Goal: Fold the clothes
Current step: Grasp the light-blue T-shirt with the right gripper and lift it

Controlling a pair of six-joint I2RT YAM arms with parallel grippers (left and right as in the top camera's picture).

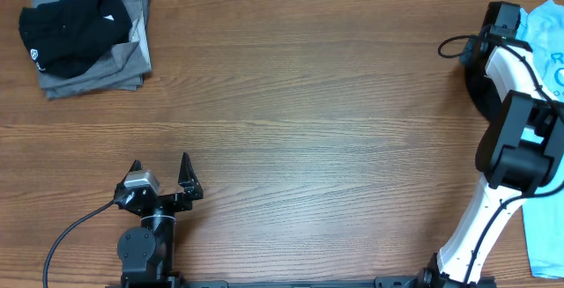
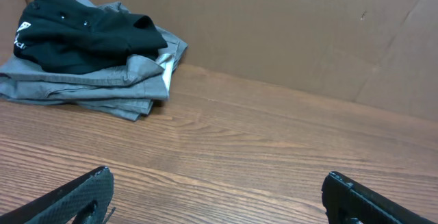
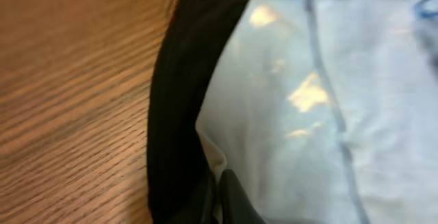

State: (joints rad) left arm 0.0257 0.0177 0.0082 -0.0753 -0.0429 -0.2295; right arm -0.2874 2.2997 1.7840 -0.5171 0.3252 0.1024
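The light-blue T-shirt (image 1: 545,33) lies at the table's far right edge, with blue lettering partly showing. In the right wrist view its cloth (image 3: 308,114) fills the right side, over a plain black T-shirt (image 3: 181,101) whose edge borders the wood. My right gripper (image 1: 500,17) is over the shirt's left edge. Its fingers (image 3: 217,196) are shut on a fold of the light-blue cloth. My left gripper (image 1: 160,172) is open and empty near the front left, its fingers (image 2: 215,193) spread wide over bare wood.
A folded stack of grey garments (image 1: 123,59) with a black garment (image 1: 75,28) on top sits at the back left corner, also shown in the left wrist view (image 2: 102,80). A cardboard wall (image 2: 294,25) stands behind the table.
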